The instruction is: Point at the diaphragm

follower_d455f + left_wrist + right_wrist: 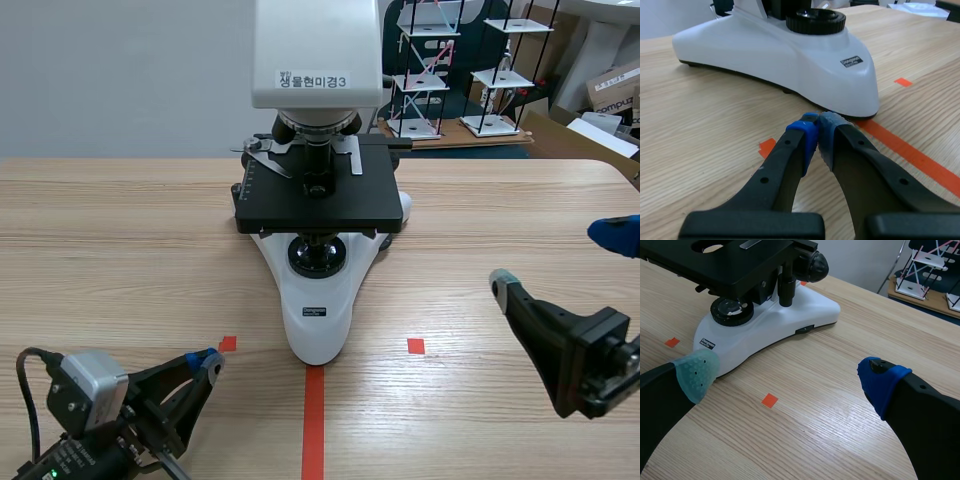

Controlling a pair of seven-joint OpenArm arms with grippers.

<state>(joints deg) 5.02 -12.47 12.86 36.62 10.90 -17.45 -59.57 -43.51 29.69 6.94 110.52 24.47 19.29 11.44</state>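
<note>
**A:** How are the fingers set?

**B:** The left gripper has its pads pressed together on nothing, forming one pointing tip. It sits lower left, just before the white microscope base. The right gripper gapes wide, empty, aside at the right edge.

**A:** And the diaphragm?

**B:** The diaphragm is centre frame, likely the black ring under the stage, untouched.

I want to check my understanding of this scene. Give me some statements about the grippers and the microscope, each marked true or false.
The left gripper is shut. True.
The microscope stands on a wooden table. True.
The right gripper holds the microscope. False: it is open and apart from it, holding nothing.
The microscope's stage is white. False: the stage is black; the base is white.
</note>
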